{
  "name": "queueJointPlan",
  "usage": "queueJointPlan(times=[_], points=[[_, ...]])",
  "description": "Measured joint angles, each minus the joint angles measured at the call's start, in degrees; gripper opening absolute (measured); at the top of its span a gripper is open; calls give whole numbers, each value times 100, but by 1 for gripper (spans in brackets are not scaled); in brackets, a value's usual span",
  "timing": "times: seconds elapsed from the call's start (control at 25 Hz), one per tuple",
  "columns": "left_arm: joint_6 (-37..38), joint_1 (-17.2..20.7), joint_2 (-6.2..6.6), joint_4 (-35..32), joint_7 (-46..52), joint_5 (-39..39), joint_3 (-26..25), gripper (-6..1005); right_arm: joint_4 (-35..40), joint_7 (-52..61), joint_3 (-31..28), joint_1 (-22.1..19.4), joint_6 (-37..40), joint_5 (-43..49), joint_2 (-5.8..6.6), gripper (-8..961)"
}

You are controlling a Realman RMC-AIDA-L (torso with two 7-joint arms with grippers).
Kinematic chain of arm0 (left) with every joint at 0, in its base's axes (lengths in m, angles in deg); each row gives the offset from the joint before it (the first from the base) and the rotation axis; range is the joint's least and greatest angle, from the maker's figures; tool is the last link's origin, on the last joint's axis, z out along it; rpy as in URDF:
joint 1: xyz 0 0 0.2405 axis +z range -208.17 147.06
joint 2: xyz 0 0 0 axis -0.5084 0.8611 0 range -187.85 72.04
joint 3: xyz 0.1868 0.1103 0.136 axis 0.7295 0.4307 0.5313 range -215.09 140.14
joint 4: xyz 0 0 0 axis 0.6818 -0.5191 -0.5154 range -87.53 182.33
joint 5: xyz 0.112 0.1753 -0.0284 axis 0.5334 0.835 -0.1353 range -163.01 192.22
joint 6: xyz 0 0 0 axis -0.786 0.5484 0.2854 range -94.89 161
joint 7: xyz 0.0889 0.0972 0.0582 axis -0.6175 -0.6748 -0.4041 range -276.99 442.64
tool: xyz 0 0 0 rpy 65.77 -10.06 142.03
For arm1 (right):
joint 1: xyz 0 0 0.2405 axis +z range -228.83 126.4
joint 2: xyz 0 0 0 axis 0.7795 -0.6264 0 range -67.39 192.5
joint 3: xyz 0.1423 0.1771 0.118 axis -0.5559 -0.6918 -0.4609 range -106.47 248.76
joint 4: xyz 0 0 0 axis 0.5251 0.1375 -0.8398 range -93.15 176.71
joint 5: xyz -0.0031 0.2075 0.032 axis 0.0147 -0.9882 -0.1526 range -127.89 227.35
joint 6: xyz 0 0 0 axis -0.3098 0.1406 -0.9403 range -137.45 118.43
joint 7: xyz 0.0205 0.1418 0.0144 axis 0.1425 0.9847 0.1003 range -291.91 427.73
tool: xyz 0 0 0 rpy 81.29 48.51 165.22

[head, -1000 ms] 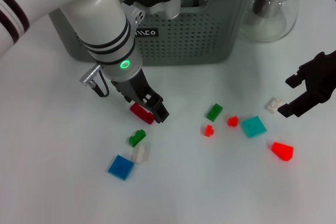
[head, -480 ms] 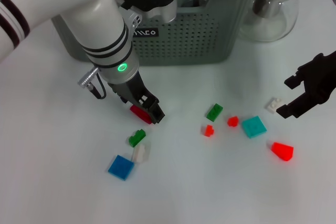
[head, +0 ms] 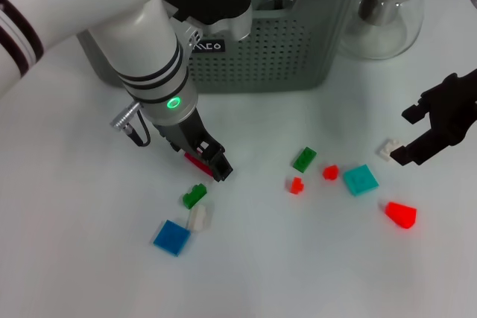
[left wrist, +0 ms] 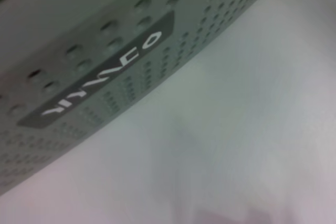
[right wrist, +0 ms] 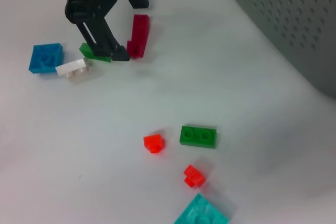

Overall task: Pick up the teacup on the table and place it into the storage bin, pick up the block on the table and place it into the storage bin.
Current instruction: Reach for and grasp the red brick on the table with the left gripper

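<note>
I have the left gripper (head: 211, 160) down at the table (head: 298, 258), jaws spread astride the dark red block (right wrist: 138, 35), lined up to close on it; it isn't gripped yet. The bin (head: 283, 42) sits just behind, so the carry looks short. My right gripper (head: 432, 128) hovers open, idle, near a white brick (head: 385, 149).

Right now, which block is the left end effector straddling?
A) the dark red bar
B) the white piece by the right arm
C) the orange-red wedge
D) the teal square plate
A: the left end effector has an open finger on either side of the dark red bar.
</note>
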Motion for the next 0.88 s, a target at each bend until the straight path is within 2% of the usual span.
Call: queueJointPlan(times=[0.88], points=[[-274,-8,0,212,0,-91,85,880,4,-44,-35,6,-71,0,-20,910]])
